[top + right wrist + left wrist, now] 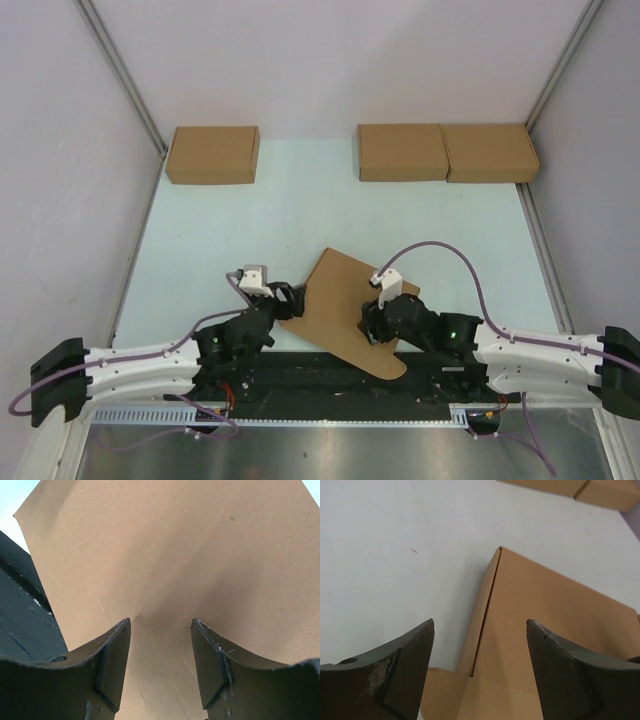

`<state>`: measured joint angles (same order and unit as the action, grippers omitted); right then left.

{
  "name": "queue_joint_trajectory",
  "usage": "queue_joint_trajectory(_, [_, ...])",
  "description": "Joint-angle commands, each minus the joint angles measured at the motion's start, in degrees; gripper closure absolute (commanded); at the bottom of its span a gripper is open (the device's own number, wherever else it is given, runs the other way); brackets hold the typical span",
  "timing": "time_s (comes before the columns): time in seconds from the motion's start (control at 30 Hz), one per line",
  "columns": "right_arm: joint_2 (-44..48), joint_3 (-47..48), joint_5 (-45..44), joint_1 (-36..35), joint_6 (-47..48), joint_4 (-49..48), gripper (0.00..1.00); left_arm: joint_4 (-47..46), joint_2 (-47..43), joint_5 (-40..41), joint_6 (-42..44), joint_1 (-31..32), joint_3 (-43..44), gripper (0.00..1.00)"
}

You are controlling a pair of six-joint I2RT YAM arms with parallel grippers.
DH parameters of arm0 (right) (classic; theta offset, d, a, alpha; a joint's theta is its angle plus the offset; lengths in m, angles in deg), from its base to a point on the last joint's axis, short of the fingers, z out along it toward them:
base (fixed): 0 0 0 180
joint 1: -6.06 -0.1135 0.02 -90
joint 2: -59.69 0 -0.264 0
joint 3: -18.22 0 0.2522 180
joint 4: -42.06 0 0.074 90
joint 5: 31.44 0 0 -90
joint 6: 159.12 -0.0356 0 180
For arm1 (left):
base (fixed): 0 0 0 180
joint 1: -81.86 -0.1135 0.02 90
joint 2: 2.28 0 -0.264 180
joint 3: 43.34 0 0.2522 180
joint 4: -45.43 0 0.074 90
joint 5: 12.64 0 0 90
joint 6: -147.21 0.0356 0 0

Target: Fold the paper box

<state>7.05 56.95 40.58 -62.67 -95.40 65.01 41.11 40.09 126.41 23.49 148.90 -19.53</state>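
Observation:
The paper box is a brown cardboard piece lying tilted at the near middle of the table, one rounded flap reaching over the black base bar. My left gripper is open at its left edge; the left wrist view shows the box with a raised side flap and a slit between my open fingers. My right gripper is open and presses down on the box's right part; the right wrist view shows bare cardboard filling the frame between the fingertips.
Three compact brown boxes stand along the back wall: one at the left, two side by side at the right. The black base bar runs along the near edge. Grey walls close both sides.

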Motion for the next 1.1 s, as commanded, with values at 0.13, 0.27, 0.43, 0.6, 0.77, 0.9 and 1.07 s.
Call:
queue_joint_trajectory(0.13, [1.31,-1.51,-0.38,-0.09,-3.95,3.02,0.43,-6.70,11.67,-8.01,-6.19,-2.09,-0.47,0.21])
queue_joint_trajectory(0.27, [10.17,1.56,-11.60,-1.93,-10.09,10.29,0.27,-4.15,15.81,-8.36,-6.36,-2.97,0.77,0.21])
queue_joint_trajectory(0.43, [19.41,4.73,-20.33,-2.46,-22.04,20.49,0.16,-3.97,20.98,-9.50,-7.15,-3.24,1.12,0.21])
queue_joint_trajectory(0.6, [15.91,5.00,-19.56,-0.71,-32.06,29.65,0.12,-6.25,25.30,-10.65,-7.42,-3.24,1.38,0.23])
queue_joint_trajectory(0.77, [9.68,4.82,-19.55,-0.62,-39.18,31.33,0.11,-8.72,28.03,-12.05,-7.68,-3.24,1.99,0.26])
queue_joint_trajectory(0.9, [6.95,4.65,-21.05,1.83,-42.36,33.35,0.09,-8.46,28.73,-12.67,-7.42,-3.15,2.61,0.26])
queue_joint_trajectory(1.07, [6.50,2.73,-17.37,6.75,-41.67,32.22,0.09,-8.63,26.72,-11.97,-7.59,-3.24,1.65,0.26])
